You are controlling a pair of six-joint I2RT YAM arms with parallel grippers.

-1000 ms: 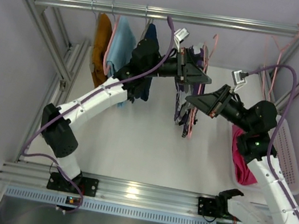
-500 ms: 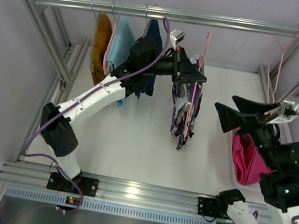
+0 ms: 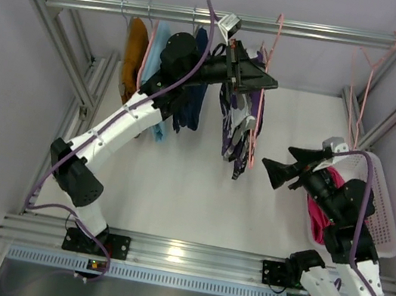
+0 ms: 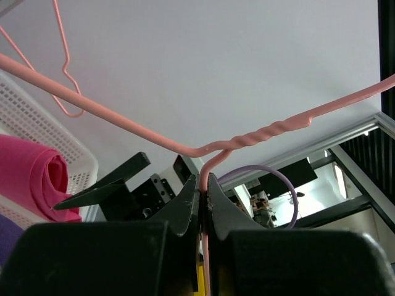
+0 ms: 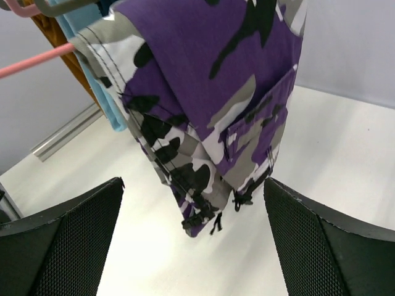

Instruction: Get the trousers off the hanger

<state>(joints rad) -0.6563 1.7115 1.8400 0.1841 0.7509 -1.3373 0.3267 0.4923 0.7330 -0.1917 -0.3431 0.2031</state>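
step: take hold of patterned trousers | place: draped on pink hanger, hung mid-air, centre far | left jaws: clamped on hanger neck | right jaws: wide, apart from cloth | advice: bite a thick fold, draw right toward basket

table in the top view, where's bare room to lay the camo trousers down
Widest bare patch: mid table, bordered by the left arm, the camo trousers above and the right claw. A smaller one lies between those trousers and the basket. Crowded: under the left end of the rail with hanging clothes; the basket already holds pink trousers.
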